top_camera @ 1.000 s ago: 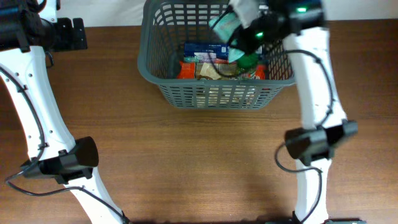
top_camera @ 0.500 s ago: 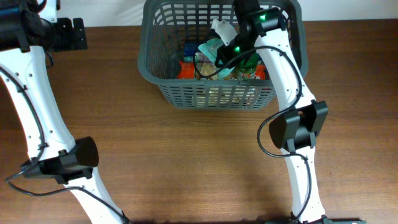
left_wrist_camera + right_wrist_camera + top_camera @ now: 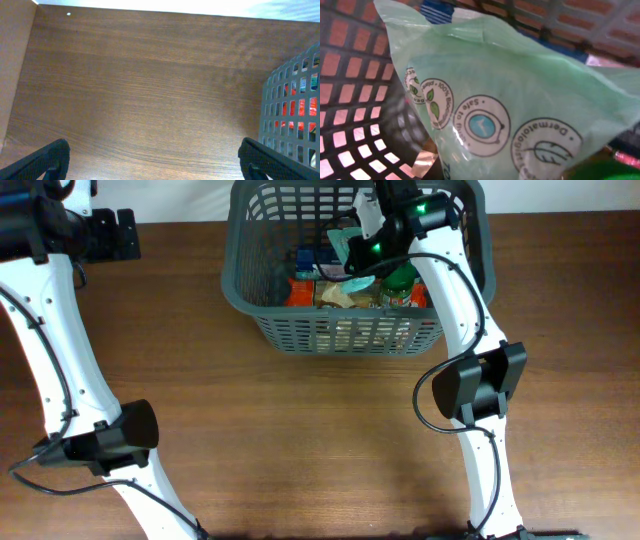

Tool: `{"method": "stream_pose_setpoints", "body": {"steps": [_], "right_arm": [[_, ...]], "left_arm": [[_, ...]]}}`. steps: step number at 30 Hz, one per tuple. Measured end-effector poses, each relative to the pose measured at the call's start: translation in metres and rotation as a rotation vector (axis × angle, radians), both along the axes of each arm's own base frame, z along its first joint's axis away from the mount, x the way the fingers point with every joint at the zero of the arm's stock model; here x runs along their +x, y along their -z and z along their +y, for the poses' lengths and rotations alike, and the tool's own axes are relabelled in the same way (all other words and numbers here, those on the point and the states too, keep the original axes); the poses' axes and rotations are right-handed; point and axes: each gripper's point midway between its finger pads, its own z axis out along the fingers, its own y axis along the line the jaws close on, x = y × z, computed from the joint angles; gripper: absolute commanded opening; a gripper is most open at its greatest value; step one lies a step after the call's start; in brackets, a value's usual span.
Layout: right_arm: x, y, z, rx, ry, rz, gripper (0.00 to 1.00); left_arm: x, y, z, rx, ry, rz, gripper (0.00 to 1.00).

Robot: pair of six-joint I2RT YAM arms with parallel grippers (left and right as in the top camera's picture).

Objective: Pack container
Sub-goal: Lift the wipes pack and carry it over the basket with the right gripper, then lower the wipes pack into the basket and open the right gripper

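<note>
Right gripper (image 3: pixel 358 244), clenched on pale green pouch (image 3: pixel 510 110) inside the container (image 3: pixel 340 332), should lower it flat onto packed groceries (image 3: pixel 335 292) before letting go.

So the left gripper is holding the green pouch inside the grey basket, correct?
Not quite: it is the right gripper that holds the green pouch inside the grey basket, as the overhead view shows. The left gripper is open and empty over the table beside it.

End effector (image 3: pixel 159 162): dark fingertips (image 3: pixel 46 159) at bottom corners, spread wide above wood tabletop (image 3: pixel 140 85). Grey basket (image 3: pixel 278 87) wall at right edge; red packs (image 3: pixel 301 107) visible through lattice.
</note>
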Motion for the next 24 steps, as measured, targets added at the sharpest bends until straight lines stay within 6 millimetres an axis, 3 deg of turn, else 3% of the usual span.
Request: {"method": "stream_pose_setpoints", "body": {"steps": [16,21,24], "right_arm": [[-0.014,0.024,-0.021,-0.113,0.177,0.121,0.16],[-0.02,0.037,-0.021,-0.135,0.183,0.156,0.35],[-0.02,0.038,-0.02,-0.139,0.184,0.156,0.51]], "left_arm": [[0.0,0.0,0.0,0.0,0.0,0.0,0.99],[0.0,0.0,0.0,0.0,0.0,0.0,0.99],[0.0,0.0,0.0,0.0,0.0,0.0,0.99]]}}
